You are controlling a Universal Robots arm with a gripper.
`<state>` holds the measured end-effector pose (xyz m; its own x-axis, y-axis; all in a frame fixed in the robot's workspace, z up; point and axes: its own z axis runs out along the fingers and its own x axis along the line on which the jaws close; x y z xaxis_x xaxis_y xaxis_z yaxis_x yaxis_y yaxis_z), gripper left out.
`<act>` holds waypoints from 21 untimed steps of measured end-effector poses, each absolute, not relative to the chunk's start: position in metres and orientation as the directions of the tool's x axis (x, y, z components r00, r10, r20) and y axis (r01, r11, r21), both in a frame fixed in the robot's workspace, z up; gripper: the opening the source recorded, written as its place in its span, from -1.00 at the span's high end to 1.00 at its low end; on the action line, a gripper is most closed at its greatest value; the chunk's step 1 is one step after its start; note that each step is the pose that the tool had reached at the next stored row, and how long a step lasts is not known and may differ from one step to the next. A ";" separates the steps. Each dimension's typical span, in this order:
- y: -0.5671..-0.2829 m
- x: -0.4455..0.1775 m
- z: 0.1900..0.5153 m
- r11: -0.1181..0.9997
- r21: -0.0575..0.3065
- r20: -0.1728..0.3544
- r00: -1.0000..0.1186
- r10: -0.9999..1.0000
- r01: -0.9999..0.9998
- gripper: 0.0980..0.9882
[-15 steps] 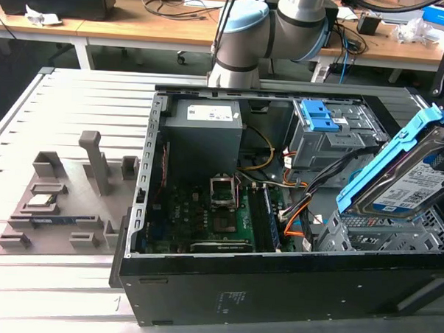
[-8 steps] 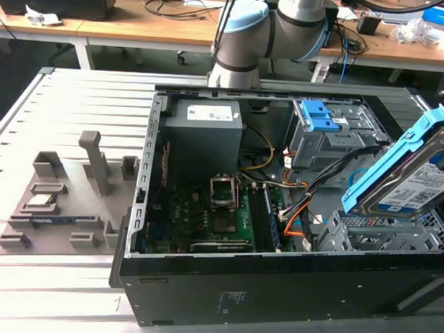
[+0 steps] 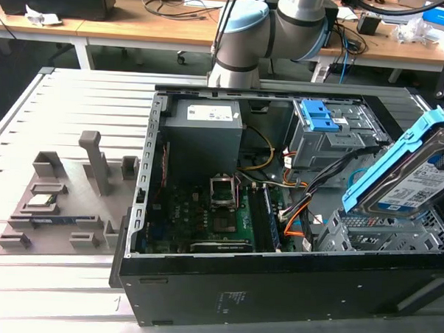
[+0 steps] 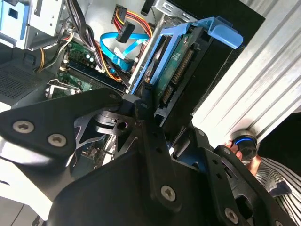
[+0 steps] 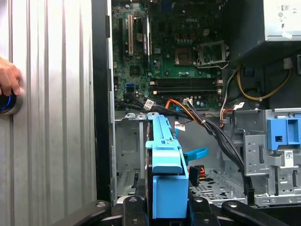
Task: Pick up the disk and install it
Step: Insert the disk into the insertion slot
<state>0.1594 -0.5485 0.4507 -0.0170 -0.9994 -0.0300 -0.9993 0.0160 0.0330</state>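
I confirm the end effector is clamped on the disk, holding it tilted on edge in its blue carrier over the metal drive cage, at the exterior view's right end of the open computer case on the ribbed surface.

Thing: flat silver metal hard drive in a bright blue plastic frame.
Look: a white-and-blue sticker on one flat face. In the second wrist view, the other face shows a green board.
Pose: tipped up steeply, one end high and one end low.
Place: up over the open black computer case, at the exterior view's right, with its low end near the grey metal cage.
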 end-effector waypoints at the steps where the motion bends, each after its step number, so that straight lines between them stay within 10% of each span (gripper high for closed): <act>1: -0.549 0.159 0.450 0.011 0.033 -0.030 -0.012 -0.999 -0.999 0.40; 21: -0.548 0.166 0.439 0.003 0.033 -0.010 -0.003 -1.000 -0.999 0.40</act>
